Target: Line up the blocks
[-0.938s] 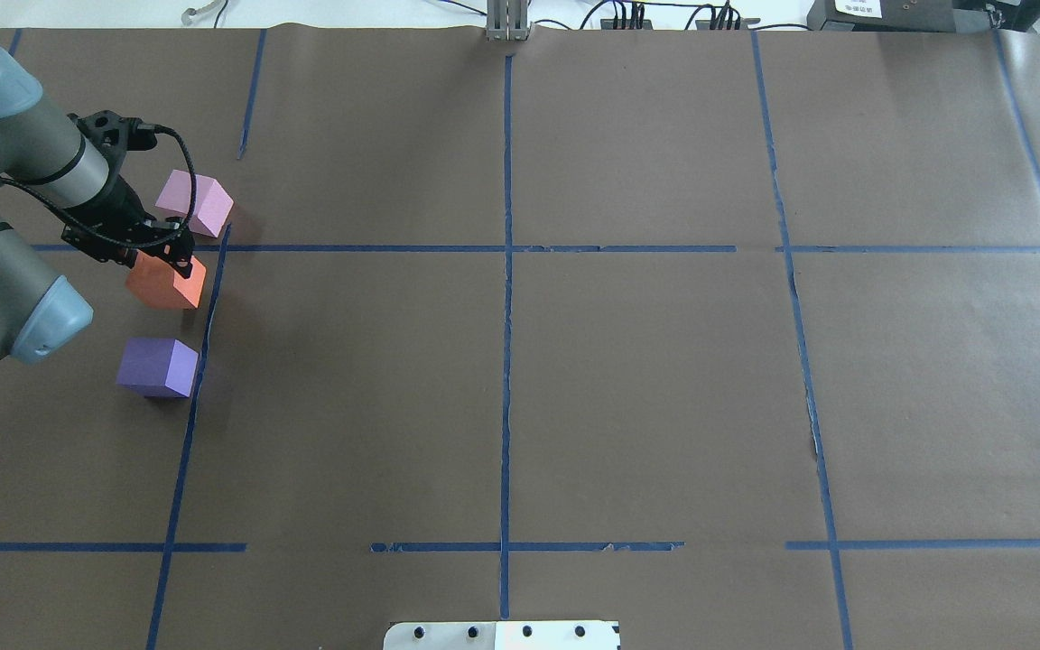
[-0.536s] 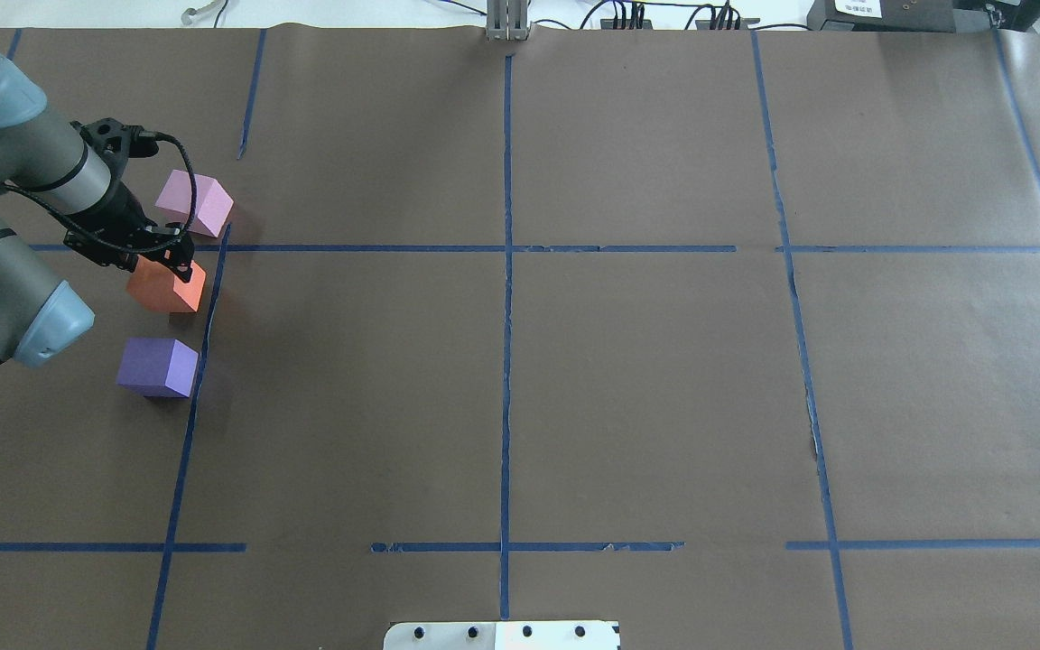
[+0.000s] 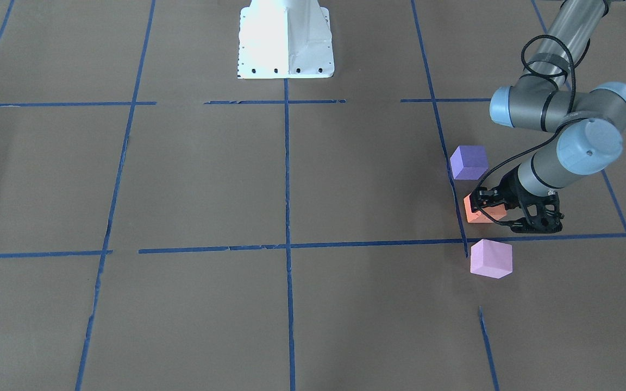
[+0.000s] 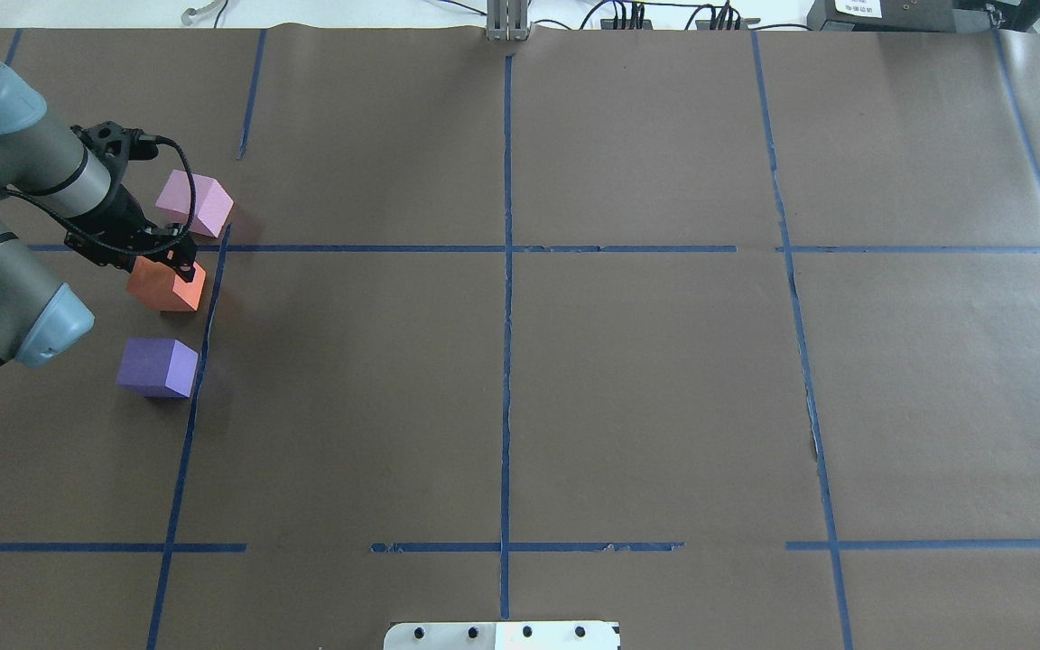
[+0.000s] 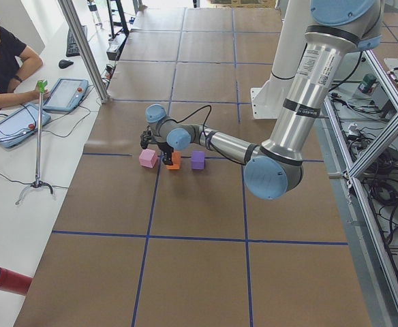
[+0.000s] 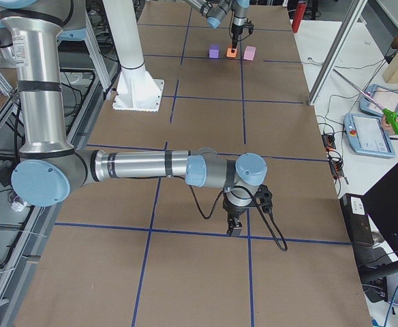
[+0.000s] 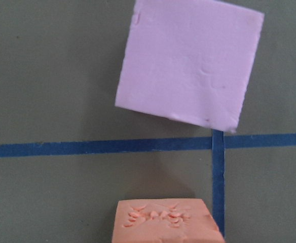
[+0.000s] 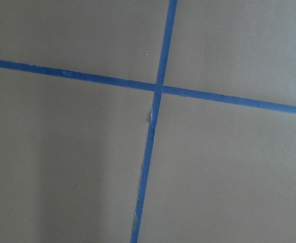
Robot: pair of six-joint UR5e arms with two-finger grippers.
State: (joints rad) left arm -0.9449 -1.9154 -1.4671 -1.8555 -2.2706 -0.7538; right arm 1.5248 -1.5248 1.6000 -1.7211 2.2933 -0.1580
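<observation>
Three blocks stand in a rough line beside a blue tape line at the table's left: the pink-lilac block, the orange block and the purple block. My left gripper hangs just above the orange block, points down and looks open and empty. Its fingers do not show in the left wrist view, which looks down on the pink block and the dented top of the orange block. My right gripper is far from the blocks and low over bare paper; I cannot tell whether it is open or shut.
Brown paper with a blue tape grid covers the table. The robot's white base stands at the near edge. An operator sits with tablets at the far side.
My left gripper has moved slightly down and opened a little wider. The orange block has come down slightly; the other two blocks have not moved.
</observation>
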